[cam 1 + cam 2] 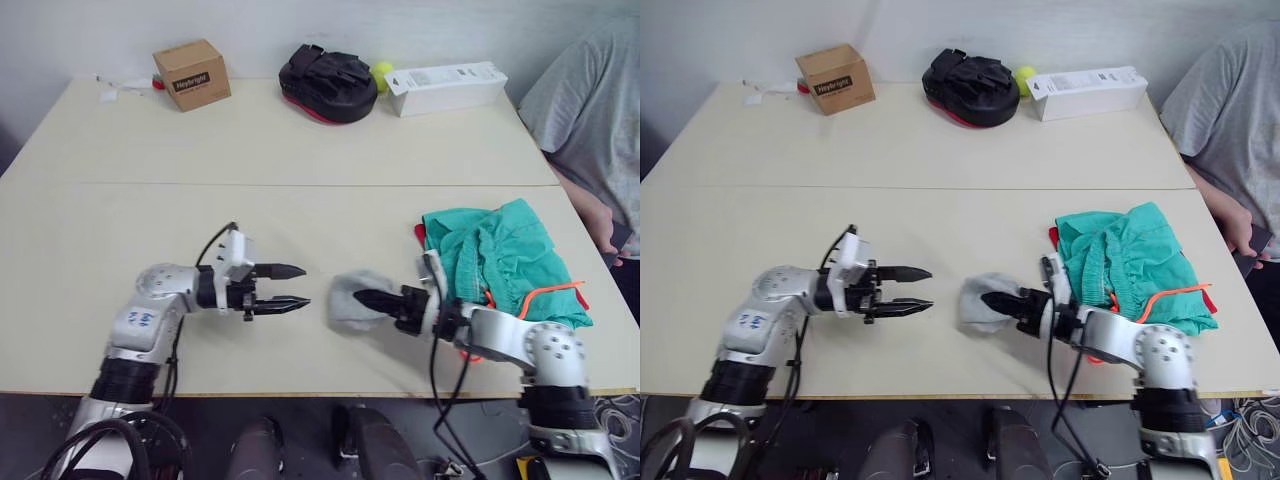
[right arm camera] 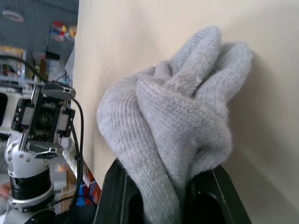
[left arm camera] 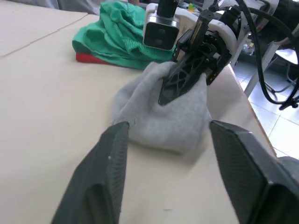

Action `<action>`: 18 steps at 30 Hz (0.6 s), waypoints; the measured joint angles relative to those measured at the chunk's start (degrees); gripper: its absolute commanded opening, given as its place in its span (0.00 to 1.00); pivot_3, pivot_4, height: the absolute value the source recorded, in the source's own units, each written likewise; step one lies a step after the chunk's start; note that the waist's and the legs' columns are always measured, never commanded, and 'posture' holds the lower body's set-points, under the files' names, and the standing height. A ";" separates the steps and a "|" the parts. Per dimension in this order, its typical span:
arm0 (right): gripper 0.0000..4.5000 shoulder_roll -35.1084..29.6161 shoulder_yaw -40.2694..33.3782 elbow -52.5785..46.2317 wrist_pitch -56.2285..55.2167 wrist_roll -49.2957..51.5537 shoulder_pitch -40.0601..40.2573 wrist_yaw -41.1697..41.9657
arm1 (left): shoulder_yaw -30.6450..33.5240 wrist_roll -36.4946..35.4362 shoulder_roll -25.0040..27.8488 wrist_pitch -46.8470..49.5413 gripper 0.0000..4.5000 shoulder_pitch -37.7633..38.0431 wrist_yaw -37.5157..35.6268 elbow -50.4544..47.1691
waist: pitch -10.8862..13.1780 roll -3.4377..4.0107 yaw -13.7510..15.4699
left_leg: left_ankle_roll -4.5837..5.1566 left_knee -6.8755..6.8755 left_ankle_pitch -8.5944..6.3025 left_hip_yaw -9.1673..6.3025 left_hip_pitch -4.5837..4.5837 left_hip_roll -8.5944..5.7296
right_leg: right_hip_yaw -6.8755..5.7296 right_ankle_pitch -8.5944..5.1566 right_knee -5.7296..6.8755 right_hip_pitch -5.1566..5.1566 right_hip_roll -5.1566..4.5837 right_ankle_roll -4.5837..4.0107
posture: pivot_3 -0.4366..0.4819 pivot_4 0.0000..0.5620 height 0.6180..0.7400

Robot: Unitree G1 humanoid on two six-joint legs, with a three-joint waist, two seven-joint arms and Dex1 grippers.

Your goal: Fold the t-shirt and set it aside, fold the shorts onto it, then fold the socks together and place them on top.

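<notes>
The light grey socks (image 1: pixel 352 298) lie bunched near the table's front edge, and my right gripper (image 1: pixel 372 299) is shut on them; the knit wraps over its fingers (image 2: pixel 121 196). The left wrist view shows the same grey socks (image 3: pixel 163 114) pinched by the right gripper (image 3: pixel 169 95). My left gripper (image 1: pixel 300 287) is open, a short way left of the socks, pointing at them and touching nothing. The teal-green shorts (image 1: pixel 500 258) with an orange drawstring (image 1: pixel 545 292) lie crumpled on the red t-shirt (image 1: pixel 421 236), of which a thin edge shows, just right of my right gripper.
Along the far edge stand a cardboard box (image 1: pixel 191 74), a black and red pad (image 1: pixel 328 83), a yellow ball (image 1: pixel 382 72) and a white box (image 1: pixel 446 87). A person in a grey shirt (image 1: pixel 590 100) sits at the table's right side.
</notes>
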 measured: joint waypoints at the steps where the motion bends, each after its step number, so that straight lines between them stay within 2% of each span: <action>1: 0.07 -1.44 -1.25 -2.28 -1.26 2.60 1.72 -1.03 | 0.87 -0.80 0.41 0.56 0.93 1.09 0.10 -1.74 | 0.00 0.01 0.05 | 0.00 -0.01 -0.02 0.00 0.01 0.00 | 0.01 -0.03 -0.01 0.01 0.01 0.04 | 0.48 0.27 1.00; 2: 0.07 -2.13 -3.10 -4.88 -2.81 4.41 3.36 -1.58 | 1.58 -1.55 0.72 1.12 1.00 1.88 0.45 -3.15 | 0.01 0.02 0.01 | 0.01 -0.01 -0.06 0.00 0.00 0.00 | 0.03 -0.07 -0.02 -0.01 0.03 0.10 | 0.48 0.27 1.00; 8: 0.07 -1.82 -14.83 -13.79 -12.72 6.87 7.91 -3.32 | 2.95 -3.61 1.18 2.58 1.00 4.32 3.56 -6.43 | 0.06 0.05 0.12 | 0.11 -0.02 -0.13 0.00 0.07 -0.01 | 0.07 -0.09 -0.02 0.03 0.04 0.20 | 0.48 0.27 1.00; 12: 0.07 1.36 -23.06 -14.33 -19.90 6.92 8.80 -8.49 | 3.60 -3.88 0.18 1.32 1.00 4.66 5.09 -6.80 | 0.07 0.07 0.16 | 0.08 -0.06 -0.12 0.00 0.08 -0.02 | 0.09 -0.09 -0.02 0.03 0.05 0.18 | 0.48 0.27 1.00; 16: 0.07 1.16 -27.28 -13.38 -20.24 7.12 10.79 -10.59 | 3.58 -4.09 -1.19 -1.43 1.00 4.52 4.57 -6.82 | 0.17 0.24 0.04 | -0.10 -0.08 -0.05 0.08 0.09 -0.03 | 0.16 -0.10 -0.03 0.02 0.06 0.18 | 0.48 0.27 1.00; 18: 0.07 -0.89 -29.35 -10.54 -19.13 7.17 11.34 -9.99 | 3.51 -4.36 -1.12 -1.43 1.00 4.08 3.76 -6.78 | 0.21 0.30 0.02 | -0.09 -0.08 -0.05 0.12 0.10 -0.04 | 0.21 -0.11 -0.03 0.02 0.06 0.18 | 0.48 0.27 1.00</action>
